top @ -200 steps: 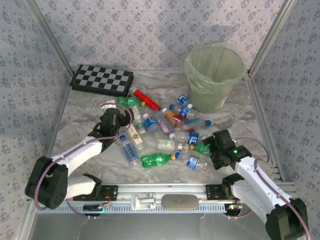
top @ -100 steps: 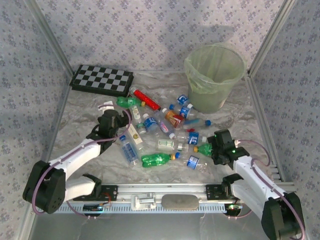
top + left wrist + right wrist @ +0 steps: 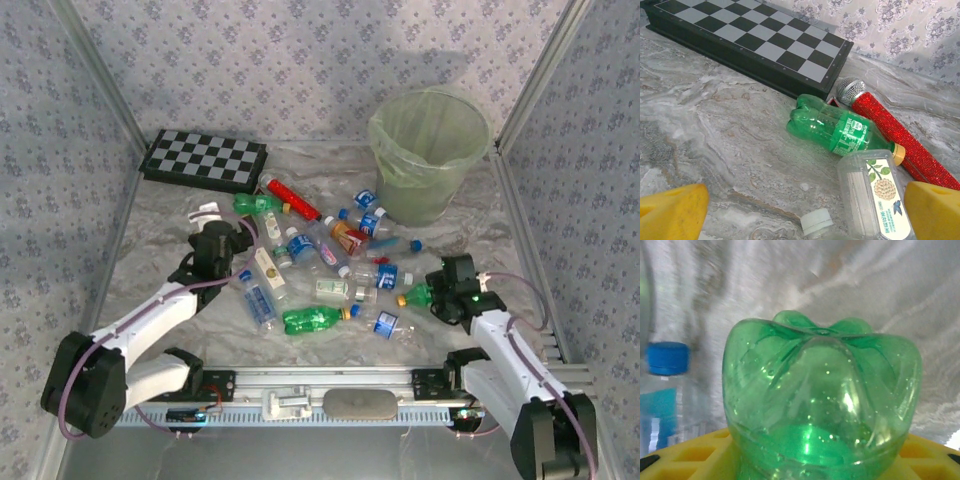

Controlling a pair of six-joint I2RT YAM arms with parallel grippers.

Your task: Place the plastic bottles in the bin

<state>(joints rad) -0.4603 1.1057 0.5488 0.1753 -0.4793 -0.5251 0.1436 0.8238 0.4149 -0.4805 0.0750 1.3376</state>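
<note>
The right gripper (image 3: 434,296) is at the right side of the marbled table (image 3: 150,250), its jaws pinching a small green bottle (image 3: 415,295) with a yellow cap. In the right wrist view, the bottle's lobed base (image 3: 820,400) sits pressed between the yellow pads (image 3: 695,450), and a clear bottle with a blue cap (image 3: 667,360) stands out of focus to the left.

The left gripper (image 3: 222,245) is raised over the table's left half, its jaws spread wide. Its two yellow fingertips (image 3: 670,212) stand at opposite bottom corners of the left wrist view, holding nothing. Between them lie a clear flat bottle with a fruit label (image 3: 875,200) and a white cap (image 3: 816,221). Just beyond these, a second green bottle (image 3: 837,127) lies on its side. It is near a red glitter microphone (image 3: 890,127) and the corner of a black-and-white checkerboard (image 3: 755,40).

The other plastic bottles (image 3: 340,270) are scattered across the middle of the table, mostly clear with blue labels and caps. A larger green bottle (image 3: 315,319) lies nearest the arms' bases. The pale green bin (image 3: 430,150) stands upright at the far right, well apart from both grippers.
</note>
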